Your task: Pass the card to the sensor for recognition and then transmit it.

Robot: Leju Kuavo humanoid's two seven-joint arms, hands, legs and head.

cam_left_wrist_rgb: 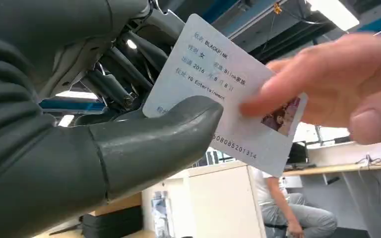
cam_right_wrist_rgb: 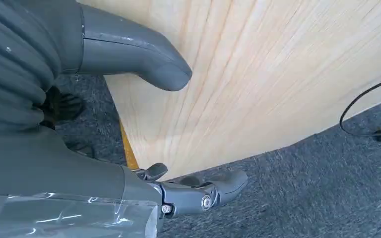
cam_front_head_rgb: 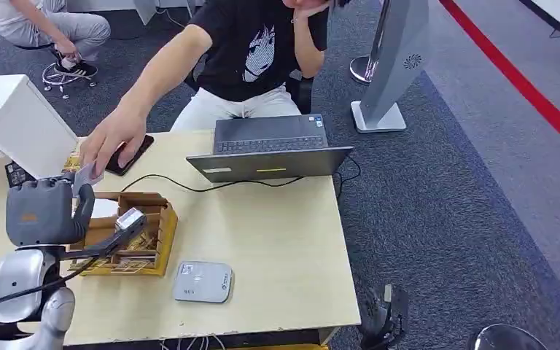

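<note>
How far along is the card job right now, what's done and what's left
Whether the reader already scanned the card can't be told. In hand: the left hand holds the card up while a person's hand grips its other end. Left: the robot releasing it. The right hand hangs open beside the table edge.

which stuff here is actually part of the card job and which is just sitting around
Part of the job:
- card, held by the left hand and also pinched by a person's hand
- white card reader on the table, likely the sensor

Just lying about:
- laptop
- wooden organiser
- dark phone
- right hand, idle at the table edge
</note>
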